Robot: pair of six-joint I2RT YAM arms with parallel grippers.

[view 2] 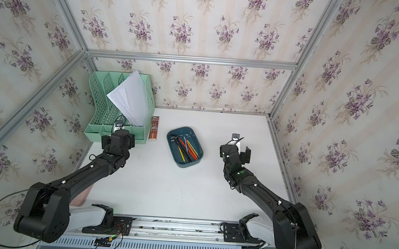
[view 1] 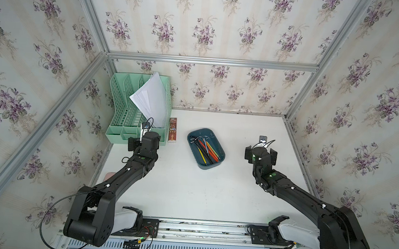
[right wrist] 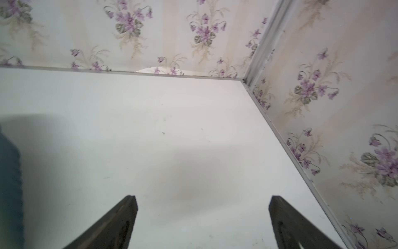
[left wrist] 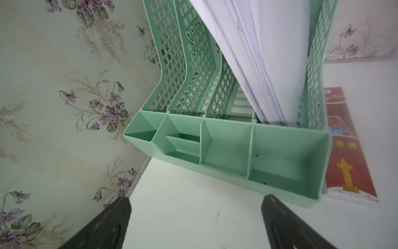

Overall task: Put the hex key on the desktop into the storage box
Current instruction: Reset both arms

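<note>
The dark teal storage box [view 1: 218, 161] [view 2: 197, 160] sits mid-desktop [view 1: 212, 194] and holds coloured pencils. A thin metal L-shaped piece, apparently the hex key [view 1: 201, 138], lies at the box's far end among them. My right gripper [view 1: 261, 151] [view 2: 235, 152] hangs to the right of the box, apart from it. In the right wrist view it [right wrist: 202, 200] is open over bare white tabletop with nothing between the fingers, and the box's teal wall [right wrist: 8, 172] shows at the frame edge. My left gripper [view 1: 145, 140] [left wrist: 196, 199] is open and empty in front of the green organizer.
A mint-green mesh file organizer [view 1: 121, 114] [left wrist: 237, 151] holding white papers [view 1: 152, 97] stands at the back left. A red pencil packet [view 1: 172, 133] [left wrist: 349, 155] lies beside it. Aluminium rails [view 1: 296, 152] edge the desktop. A pink object [view 2: 83, 193] lies under the left arm.
</note>
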